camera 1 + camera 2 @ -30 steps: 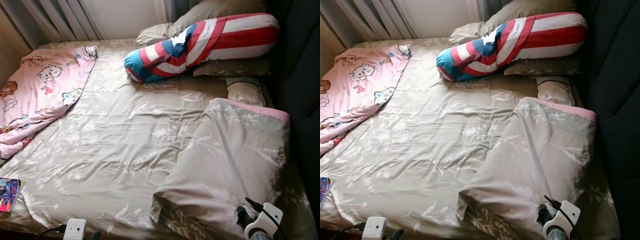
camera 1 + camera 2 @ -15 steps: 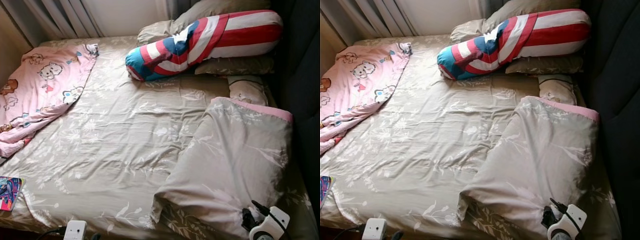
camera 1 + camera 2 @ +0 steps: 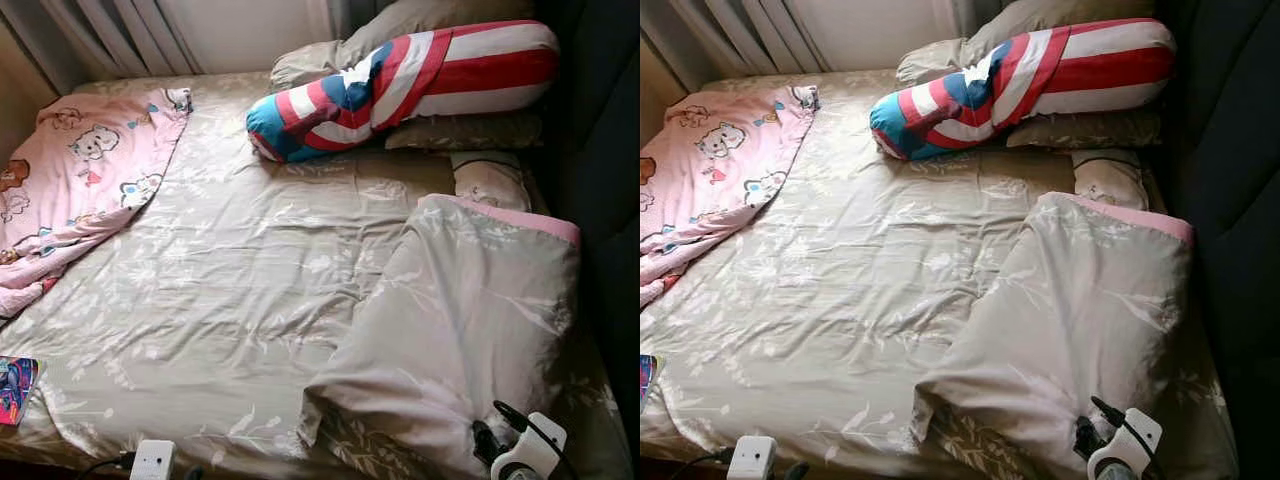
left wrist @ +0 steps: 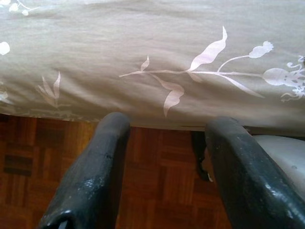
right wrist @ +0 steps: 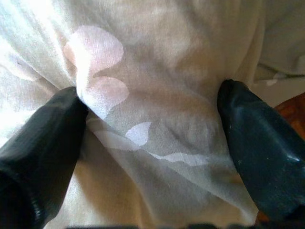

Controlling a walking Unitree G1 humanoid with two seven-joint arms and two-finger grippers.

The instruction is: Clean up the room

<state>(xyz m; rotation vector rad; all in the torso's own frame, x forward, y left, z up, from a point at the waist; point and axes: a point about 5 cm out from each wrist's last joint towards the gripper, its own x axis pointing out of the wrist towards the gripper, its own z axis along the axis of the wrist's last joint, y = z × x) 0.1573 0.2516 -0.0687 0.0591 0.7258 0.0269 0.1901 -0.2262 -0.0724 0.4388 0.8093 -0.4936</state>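
Straddling a bunched fold of the folded beige duvet (image 3: 460,320), your right gripper (image 5: 152,138) is sitting with fingers (image 5: 43,143) spread wide, fabric filling the gap and touching both; no clamp is showing. You're seeing that wrist at the duvet's near corner, by the near right edge of the bed. The duvet is lying doubled over on the right side of the bed, pink lining showing along its far edge, a small pillow (image 3: 490,180) just beyond it.

Your left gripper (image 4: 164,162) is hanging low at the bed's near edge, fingers (image 4: 93,176) wide apart with nothing between them, pointing at the draped floral bedsheet (image 3: 220,290) and the wood parquet floor (image 4: 157,186) under it.

Further out you're looking at a red, white and blue striped bolster (image 3: 400,85) lying across the head of the bed on beige pillows (image 3: 420,25). A pink cartoon-print blanket (image 3: 75,190) is lying crumpled at the far left, partly off the edge. A colourful flat packet (image 3: 15,385) is sitting at the near left corner. Curtains (image 3: 100,35) are hanging behind the bed.
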